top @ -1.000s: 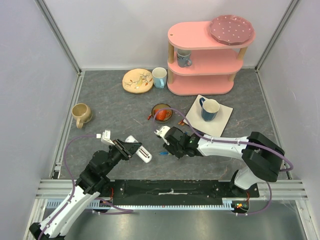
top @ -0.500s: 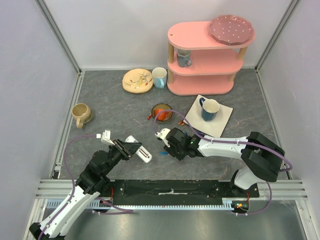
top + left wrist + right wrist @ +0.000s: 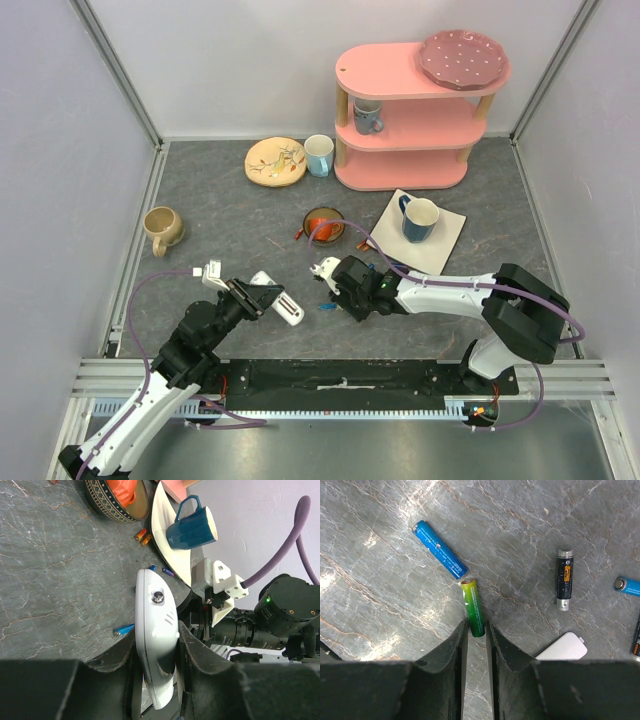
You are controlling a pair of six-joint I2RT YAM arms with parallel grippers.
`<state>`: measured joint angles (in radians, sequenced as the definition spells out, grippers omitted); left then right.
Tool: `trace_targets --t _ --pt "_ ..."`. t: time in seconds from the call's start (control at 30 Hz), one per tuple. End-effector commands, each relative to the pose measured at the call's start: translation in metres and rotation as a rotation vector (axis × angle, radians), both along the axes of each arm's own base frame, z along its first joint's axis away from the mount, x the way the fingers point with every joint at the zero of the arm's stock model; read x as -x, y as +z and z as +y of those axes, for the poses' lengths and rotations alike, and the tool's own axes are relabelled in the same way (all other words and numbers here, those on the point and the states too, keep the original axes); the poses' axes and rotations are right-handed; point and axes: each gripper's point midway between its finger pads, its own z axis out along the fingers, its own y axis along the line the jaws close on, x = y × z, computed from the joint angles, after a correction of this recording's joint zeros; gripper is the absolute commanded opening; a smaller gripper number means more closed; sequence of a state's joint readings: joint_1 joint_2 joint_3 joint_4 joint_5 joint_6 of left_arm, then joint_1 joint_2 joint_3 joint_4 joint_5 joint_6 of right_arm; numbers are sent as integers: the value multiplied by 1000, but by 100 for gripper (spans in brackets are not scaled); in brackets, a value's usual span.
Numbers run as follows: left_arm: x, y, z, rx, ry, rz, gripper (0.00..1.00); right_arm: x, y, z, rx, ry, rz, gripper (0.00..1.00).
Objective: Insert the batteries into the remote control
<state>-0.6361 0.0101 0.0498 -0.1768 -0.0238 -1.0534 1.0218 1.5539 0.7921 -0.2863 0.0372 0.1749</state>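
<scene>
Table (image 3: 200, 190): grey stone top, batteries (image 3: 440, 549) lying loose.
Left gripper (image 3: 156, 645): you had it clamped on the remote control (image 3: 155, 625), front-left.
Right gripper (image 3: 476, 627): jaws straddled the green battery (image 3: 473, 607), couldn't tell if pinched.
Progress: early I reckon, nothing loaded yet.

Five batteries (image 3: 440, 549) (image 3: 472, 607) (image 3: 563, 580) (image 3: 629, 586) (image 3: 636, 640) were counted in the right wrist view, two orange ones were seen in the left wrist view, one remote (image 3: 283, 305) was counted, four mugs (image 3: 163, 228) (image 3: 319, 155) (image 3: 367, 117) (image 3: 420, 218), two plates (image 3: 275, 161) (image 3: 463, 58), one bowl (image 3: 323, 224), one napkin (image 3: 447, 235), one three-tier shelf (image 3: 400, 172), two arms (image 3: 190, 345) (image 3: 450, 295).
</scene>
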Motion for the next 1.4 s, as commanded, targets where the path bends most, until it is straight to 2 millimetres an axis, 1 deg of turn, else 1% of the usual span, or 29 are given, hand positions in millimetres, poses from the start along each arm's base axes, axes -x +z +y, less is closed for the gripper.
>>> trace_targets --t 0.0,0.03,0.1,0.2,0.23,0.3,0.33,0.4,0.43,0.47,0.53,0.6,0.63,0.67,0.7,0.73,0.77,0.8,0.83,0.87,0.9,0.93,0.97,1.0,1.1,1.13,1.2,1.33,1.37 --pt "2 -35 4 -68 3 64 2 0 -1 2 -15 -13 1 29" --pt "2 -35 4 -66 5 64 2 0 -2 2 -14 -16 3 33" --pt "2 -34 3 -60 3 62 2 -1 -3 3 -17 -22 5 33" --pt "2 -33 2 -59 -2 61 2 0 -5 5 -13 -17 16 26" --pt "2 -32 3 -57 1 58 2 0 -7 5 -11 -21 21 20" --pt "2 -33 3 -57 1 60 2 3 -8 4 -11 -27 32 14" --pt "1 -30 2 -49 2 53 2 2 -7 5 -15 -33 32 10" --pt "0 -26 1 -39 2 41 2 3 -4 5 -23 -56 44 4" --pt "0 -31 1 -47 5 65 2 4 1 6 -35 -68 46 1" --pt "-1 -26 -1 -32 1 52 2 4 4 5 -32 -86 51 0" --pt "-2 -22 -4 -7 -5 54 2 8 17 2 -46 -134 73 0" --pt "-5 -15 -7 17 -8 41 2 6 38 7 -88 -178 73 0" --pt "-6 -13 -8 30 -7 41 2 8 54 5 -118 -212 78 0" --pt "-10 -6 -11 49 -6 25 2 8 70 11 -158 -224 79 0" --pt "-11 -2 -13 63 -8 16 2 8 80 12 -179 -233 83 0" --pt "-9 2 -18 78 -36 11 2 10 101 14 -221 -248 84 0" --pt "-10 0 -21 75 -48 24 2 11 111 15 -238 -250 86 0" --pt "-12 13 -24 110 -57 -19 2 12 119 14 -246 -253 89 0" --pt "-11 20 -28 132 -77 -30 2 14 134 14 -266 -249 89 0" --pt "-11 12 -29 138 -83 -20 2 16 139 14 -272 -246 89 0" --pt "-12 23 -32 176 -92 -57 2 17 146 15 -282 -240 87 0" --pt "-11 27 -34 208 -102 -57 2 24 156 18 -301 -211 105 0" --pt "-11 27 -35 220 -107 -62 2 29 159 20 -301 -184 104 0" --pt "-12 35 -37 242 -116 -87 2 32 162 21 -302 -171 103 0" --pt "-10 43 -43 270 -147 -105 2 38 168 22 -299 -177 112 0" --pt "-9 50 -45 294 -163 -125 2 39 173 24 -303 -164 113 0" --pt "-8 54 -46 307 -175 -141 2 43 178 27 -304 -129 111 0" --pt "-7 61 -51 315 -208 -182 2 47 201 37 -346 -87 103 0" --pt "-8 62 -53 317 -212 -193 2 47 204 38 -346 -80 100 0"
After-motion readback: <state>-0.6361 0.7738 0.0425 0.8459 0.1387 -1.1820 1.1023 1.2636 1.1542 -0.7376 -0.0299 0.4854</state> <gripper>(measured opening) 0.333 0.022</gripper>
